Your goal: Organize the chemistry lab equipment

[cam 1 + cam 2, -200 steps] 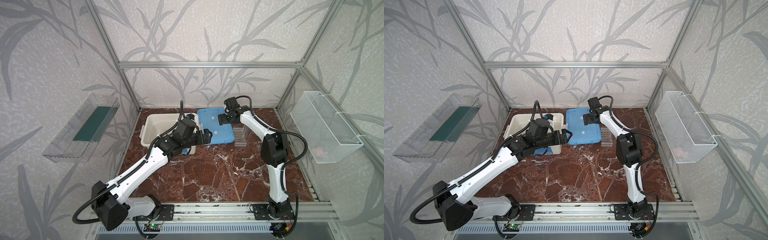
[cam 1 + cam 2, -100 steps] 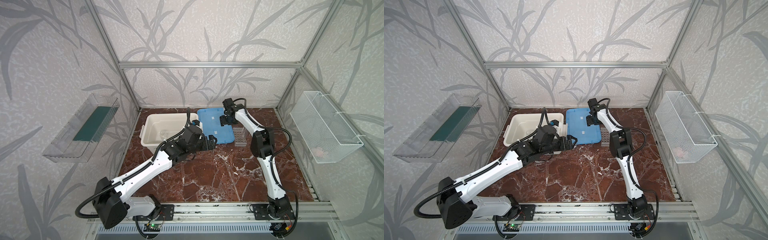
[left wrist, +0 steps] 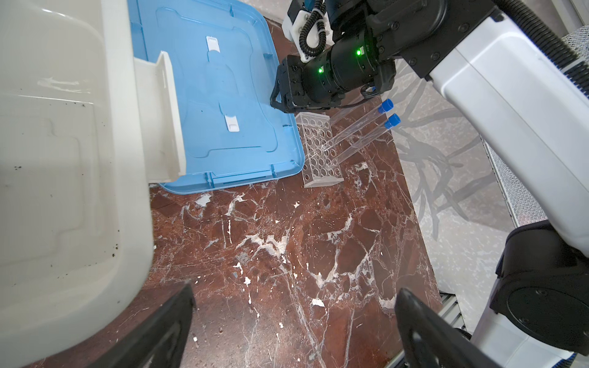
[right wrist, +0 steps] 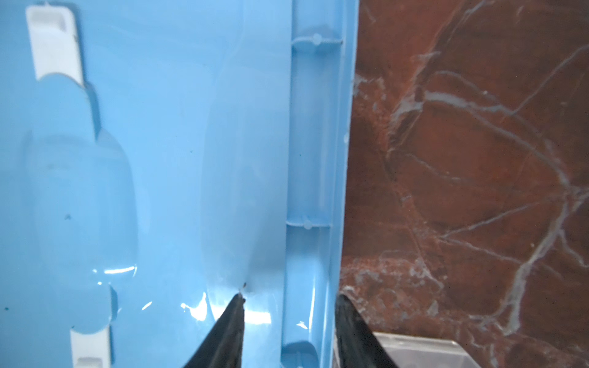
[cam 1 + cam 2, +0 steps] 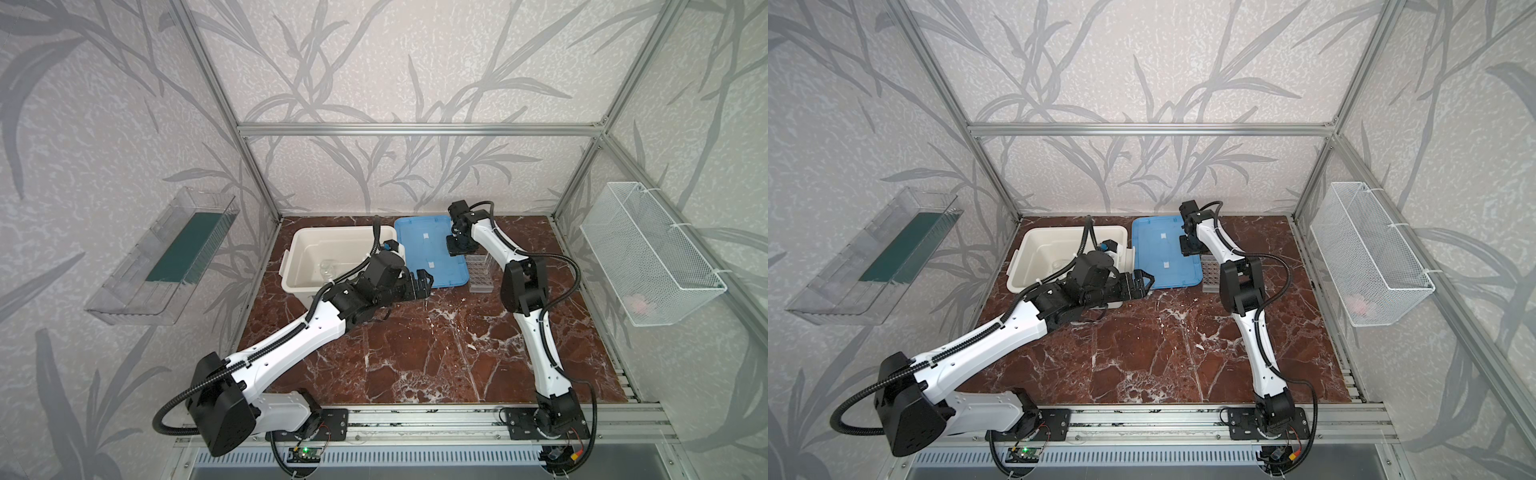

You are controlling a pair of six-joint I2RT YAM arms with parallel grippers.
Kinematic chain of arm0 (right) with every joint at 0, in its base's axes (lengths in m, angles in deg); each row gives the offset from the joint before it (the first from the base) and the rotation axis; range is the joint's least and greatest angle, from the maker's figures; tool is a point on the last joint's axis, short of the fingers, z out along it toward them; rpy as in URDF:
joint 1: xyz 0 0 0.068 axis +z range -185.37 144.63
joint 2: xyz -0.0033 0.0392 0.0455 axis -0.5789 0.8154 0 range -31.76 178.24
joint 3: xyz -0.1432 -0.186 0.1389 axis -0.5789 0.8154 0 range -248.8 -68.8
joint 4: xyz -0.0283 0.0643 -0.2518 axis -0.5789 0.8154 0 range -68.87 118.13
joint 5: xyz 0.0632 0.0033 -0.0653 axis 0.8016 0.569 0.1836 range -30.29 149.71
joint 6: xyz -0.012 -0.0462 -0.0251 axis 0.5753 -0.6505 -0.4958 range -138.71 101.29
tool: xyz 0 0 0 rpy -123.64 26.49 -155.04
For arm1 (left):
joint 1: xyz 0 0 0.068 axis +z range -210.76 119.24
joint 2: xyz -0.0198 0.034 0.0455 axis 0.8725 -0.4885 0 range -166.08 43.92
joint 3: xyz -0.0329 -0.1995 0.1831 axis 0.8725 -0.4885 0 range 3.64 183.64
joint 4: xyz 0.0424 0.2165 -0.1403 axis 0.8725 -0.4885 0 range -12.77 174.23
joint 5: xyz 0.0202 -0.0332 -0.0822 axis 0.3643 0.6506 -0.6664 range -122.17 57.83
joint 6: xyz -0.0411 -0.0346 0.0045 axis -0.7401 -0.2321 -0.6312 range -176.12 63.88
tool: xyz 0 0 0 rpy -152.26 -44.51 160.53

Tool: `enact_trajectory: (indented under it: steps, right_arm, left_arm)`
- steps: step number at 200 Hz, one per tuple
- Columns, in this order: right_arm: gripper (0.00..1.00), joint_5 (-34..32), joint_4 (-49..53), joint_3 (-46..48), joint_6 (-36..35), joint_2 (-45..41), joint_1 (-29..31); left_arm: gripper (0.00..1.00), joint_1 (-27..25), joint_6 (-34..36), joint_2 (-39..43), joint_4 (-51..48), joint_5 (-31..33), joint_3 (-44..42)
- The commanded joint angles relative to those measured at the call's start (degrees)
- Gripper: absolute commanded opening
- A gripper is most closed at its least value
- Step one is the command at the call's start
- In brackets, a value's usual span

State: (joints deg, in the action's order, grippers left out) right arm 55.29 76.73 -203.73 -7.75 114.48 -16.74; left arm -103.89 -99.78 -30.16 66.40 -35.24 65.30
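Observation:
The clear grid rack (image 3: 320,149) stands on the marble just past the blue lid (image 5: 424,257), with blue-capped test tubes (image 3: 387,105) standing in it. A small clear glass vessel (image 5: 328,268) rests inside the white tub (image 5: 316,245). My right gripper (image 4: 290,299) is down on the lid's edge beside the rack. Its jaws straddle the raised rim, and a gap still shows at the inner finger. My left gripper (image 3: 294,318) hovers open and empty over bare marble at the tub's front corner, seen in both top views (image 5: 422,282) (image 5: 1144,282).
The tub (image 3: 63,159) is close beside my left gripper. A white wire basket (image 5: 648,253) hangs on the right wall, and a clear bin (image 5: 166,257) hangs on the left wall. Brown marble table (image 5: 415,353) stretches toward the front.
My left arm drew back from over the tub, slightly forward and right. My right gripper moved to the lid's right edge, dropped onto it, and its jaws narrowed.

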Motion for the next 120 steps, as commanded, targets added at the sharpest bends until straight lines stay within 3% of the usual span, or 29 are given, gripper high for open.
enact_trajectory:
  steps: [1,120]
  right_arm:
    - [0.42,2.49,1.17,-1.04,-0.11,1.07,-0.20]
    - [0.25,3.34,-2.16,4.68,0.86,-1.28,1.82]
  left_arm:
    - [0.99,-0.11,-0.85,-0.34,2.19,0.18,-1.02]
    - [0.99,-0.12,-1.06,-0.33,2.64,0.25,-1.64]
